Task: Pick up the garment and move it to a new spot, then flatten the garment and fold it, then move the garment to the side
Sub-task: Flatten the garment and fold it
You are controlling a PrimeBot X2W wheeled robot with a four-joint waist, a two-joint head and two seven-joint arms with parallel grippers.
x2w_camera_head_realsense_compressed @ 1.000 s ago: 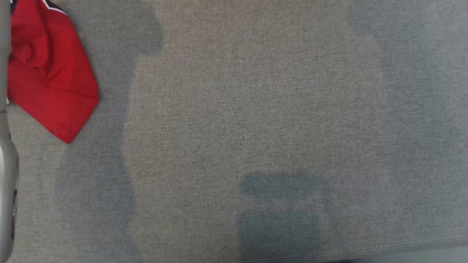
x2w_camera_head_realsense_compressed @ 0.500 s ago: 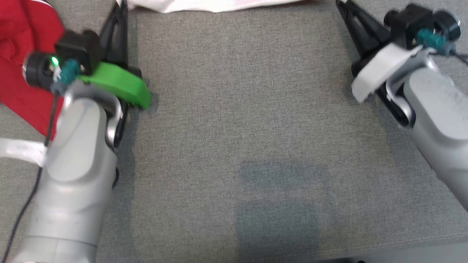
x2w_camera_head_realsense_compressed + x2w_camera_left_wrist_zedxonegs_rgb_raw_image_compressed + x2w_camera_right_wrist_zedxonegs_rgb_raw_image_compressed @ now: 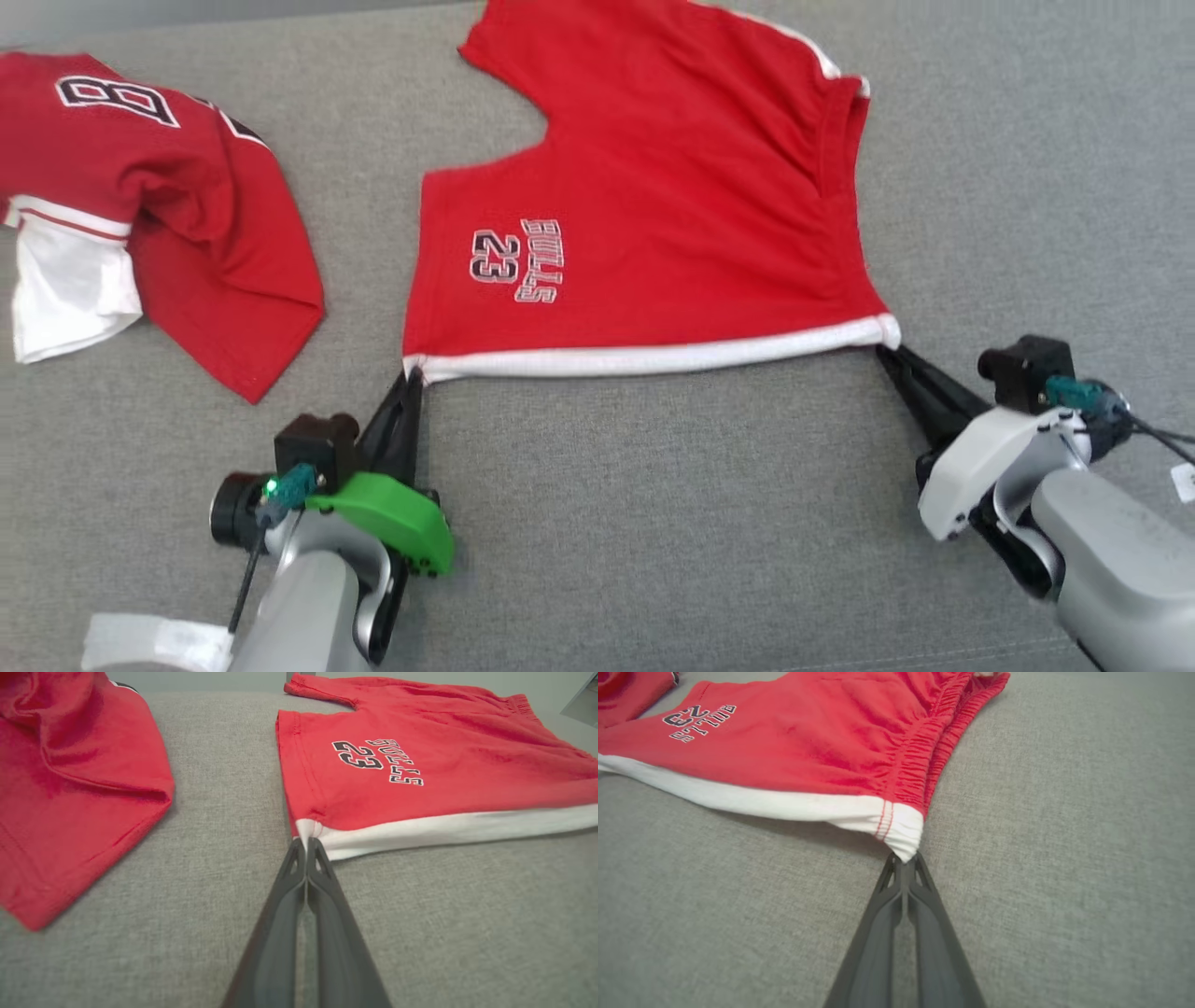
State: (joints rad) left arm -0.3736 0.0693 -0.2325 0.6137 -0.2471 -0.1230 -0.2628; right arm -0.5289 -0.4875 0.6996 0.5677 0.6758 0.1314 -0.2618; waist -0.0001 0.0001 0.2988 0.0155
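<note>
red shorts (image 3: 653,187), white-band corners in left gripper (image 3: 413,375) and right gripper (image 3: 886,352)

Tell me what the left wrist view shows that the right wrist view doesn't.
Left wrist view, not the right: the left pincer shut on the leg-hem corner of the red shorts, with the broad folded body of the red jersey lying apart beside it. Right wrist view, not the left: the right pincer shut on the waistband-end corner, with the gathered waistband close up. Both: the BULLS 23 print, the white side stripe and the grey fabric surface.
</note>
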